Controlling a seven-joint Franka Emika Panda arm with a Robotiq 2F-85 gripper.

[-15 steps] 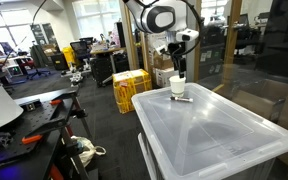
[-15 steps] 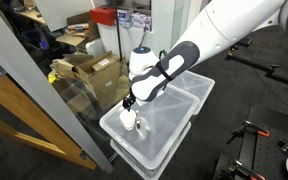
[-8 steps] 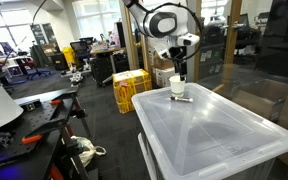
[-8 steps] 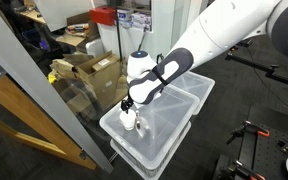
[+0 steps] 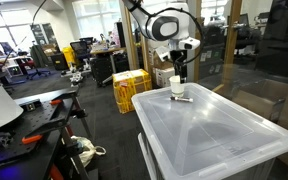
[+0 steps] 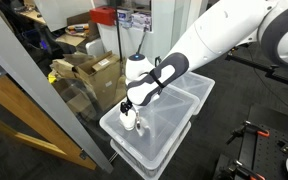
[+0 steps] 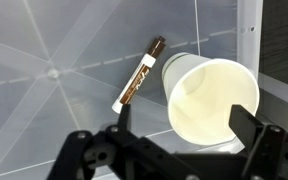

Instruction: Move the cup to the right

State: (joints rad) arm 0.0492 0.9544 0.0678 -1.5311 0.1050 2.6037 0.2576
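Cup (image 7: 212,100) edge partly hidden behind wide-spread gripper (image 7: 184,120).

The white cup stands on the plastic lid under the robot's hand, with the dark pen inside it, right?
Not quite: the pen lies on the lid beside the cup, not inside it, as the wrist view shows. The rest is right.

arm (image 6: 219,40): reaches in from 2 o'clock, elbow bent | wrist: points straight down | claw (image 7: 185,118): jaws spread wide, dark fingers (image 7: 252,130) at 7 and 4 o'clock, wrist view
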